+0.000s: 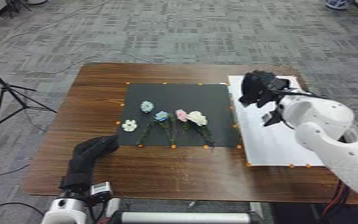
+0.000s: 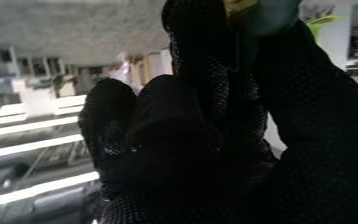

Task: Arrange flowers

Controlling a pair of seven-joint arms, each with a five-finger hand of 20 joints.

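On the dark mat [image 1: 213, 95], we're seeing five blooms lying apart or side by side: a pale blue flower [image 1: 147, 106] at the far side, a white flower [image 1: 129, 125] near the left edge, and a blue flower [image 1: 162, 116], a pink flower [image 1: 182, 115] and a larger white flower [image 1: 197, 118] with stems pointing toward the robot. Our right hand [image 1: 258, 86] is hovering at the far part of the white board [image 1: 291, 150]. Its thumb and fingers are closing narrow on a grey-green piece [image 2: 271, 19], probably part of a flower; we can't tell which kind. Our left hand [image 1: 95, 148] is hovering above the table [image 1: 180, 175], fingers loose, holding nothing.

Status: we're reading this as partway. Five are lying loosely spaced, the held piece is awaiting placement. We're not able to tell whether the mat or the board is serving as target, so final layout is remaining unconfirmed.
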